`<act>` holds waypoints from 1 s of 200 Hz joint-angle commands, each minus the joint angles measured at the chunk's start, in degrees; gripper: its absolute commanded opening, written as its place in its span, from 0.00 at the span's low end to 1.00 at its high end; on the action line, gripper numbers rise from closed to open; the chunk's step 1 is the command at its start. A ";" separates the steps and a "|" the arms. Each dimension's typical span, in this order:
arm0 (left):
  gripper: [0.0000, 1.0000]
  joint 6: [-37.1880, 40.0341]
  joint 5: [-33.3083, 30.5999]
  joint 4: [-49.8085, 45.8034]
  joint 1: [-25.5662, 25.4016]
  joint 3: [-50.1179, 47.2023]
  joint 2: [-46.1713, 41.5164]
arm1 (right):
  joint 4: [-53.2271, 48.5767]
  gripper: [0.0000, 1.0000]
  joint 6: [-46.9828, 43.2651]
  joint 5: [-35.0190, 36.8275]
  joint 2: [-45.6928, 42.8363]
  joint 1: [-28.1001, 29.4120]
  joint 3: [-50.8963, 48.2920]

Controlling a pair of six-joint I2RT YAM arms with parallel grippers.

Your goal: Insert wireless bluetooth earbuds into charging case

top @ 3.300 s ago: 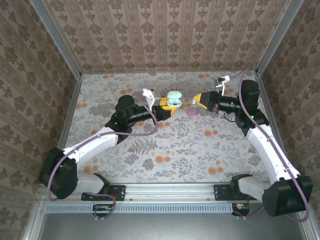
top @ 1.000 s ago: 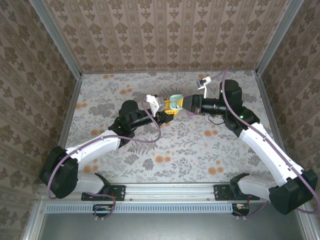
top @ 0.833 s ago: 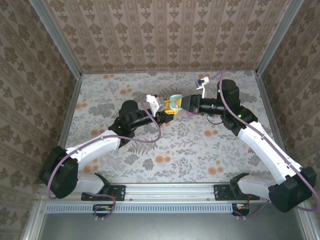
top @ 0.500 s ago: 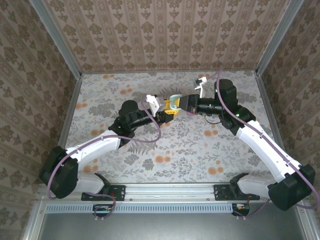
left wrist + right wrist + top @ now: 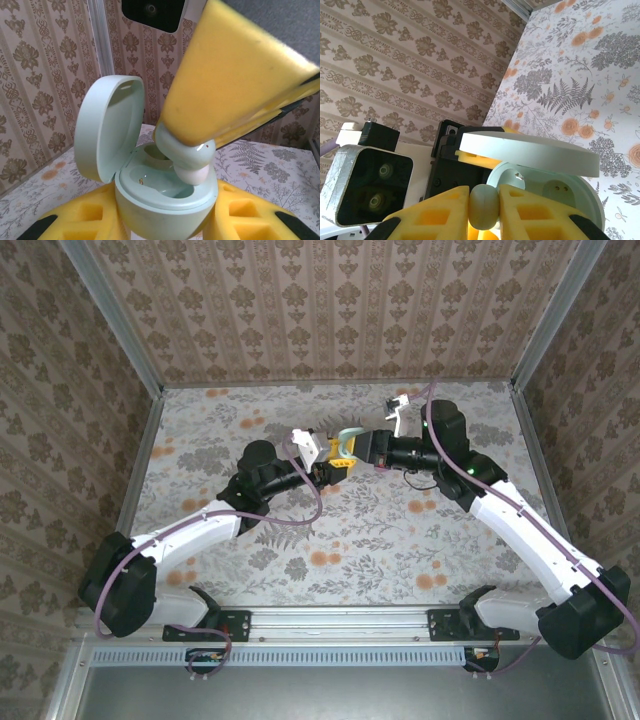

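My left gripper (image 5: pixel 335 462) is shut on the base of a mint-green charging case (image 5: pixel 347 445), held above the table with its lid open. In the left wrist view the case (image 5: pixel 165 197) sits between my yellow fingers (image 5: pixel 75 222), lid (image 5: pixel 110 127) tipped up to the left. My right gripper (image 5: pixel 366 448) is shut on a mint-green earbud (image 5: pixel 187 155) with a pale tip. That tip dips into the case's right-hand well. The right wrist view has the earbud (image 5: pixel 484 206) pinched between the pads, with the case (image 5: pixel 560 192) and its lid (image 5: pixel 530 150) just beyond.
The patterned table (image 5: pixel 340 530) has raised walls on three sides. The left wrist's camera block (image 5: pixel 370 192) sits close to my right fingers. The two grippers meet at the table's middle back, with open floor in front of them.
My right gripper has come left from the right side of the table and has brought the earbud up to the open case. The left gripper keeps the case nearly still.
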 commanded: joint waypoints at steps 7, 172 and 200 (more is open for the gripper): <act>0.32 -1.23 -0.12 2.18 -0.36 1.50 -0.86 | -0.73 0.22 -0.81 2.72 0.24 0.70 1.19; 0.32 -2.24 -0.83 3.38 -0.39 1.26 -1.04 | -2.74 0.21 -2.17 8.54 2.53 3.45 3.34; 0.32 -3.06 -1.00 4.61 -0.28 0.91 -1.35 | -6.33 0.22 -4.30 11.21 2.62 3.82 3.92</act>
